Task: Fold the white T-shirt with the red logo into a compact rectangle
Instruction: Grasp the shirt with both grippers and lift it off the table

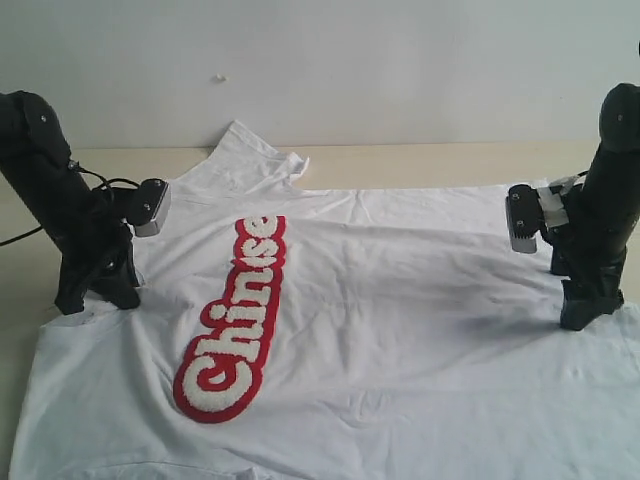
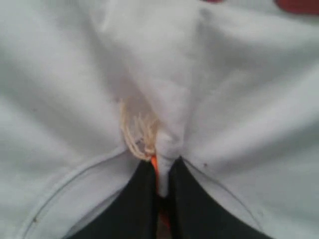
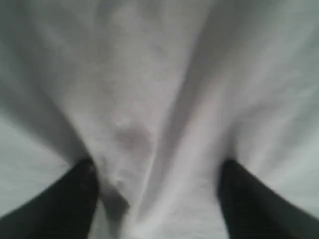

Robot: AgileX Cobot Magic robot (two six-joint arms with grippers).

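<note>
The white T-shirt (image 1: pixel 400 300) lies spread face up on the table, with one sleeve (image 1: pixel 250 150) pointing to the back. The red logo (image 1: pixel 232 320) runs as a long strip across the left half; a red corner of the logo (image 2: pixel 299 4) shows in the left wrist view. My left gripper (image 1: pixel 95 298) stands at the shirt's left edge. The left gripper (image 2: pixel 162 167) is shut on a pinched fold of white cloth by the collar seam, with a bit of orange between the fingers. My right gripper (image 1: pixel 588 315) rests on the shirt's right edge. The right gripper (image 3: pixel 158 167) is open, with wrinkled cloth (image 3: pixel 149 99) between its spread fingers.
The beige table (image 1: pixel 420 162) shows behind the shirt and a strip of the table (image 1: pixel 15 290) at the left. A pale wall (image 1: pixel 350 60) stands close behind. Frayed cream threads (image 2: pixel 137 132) hang by the collar. The shirt runs off the front and right of the exterior view.
</note>
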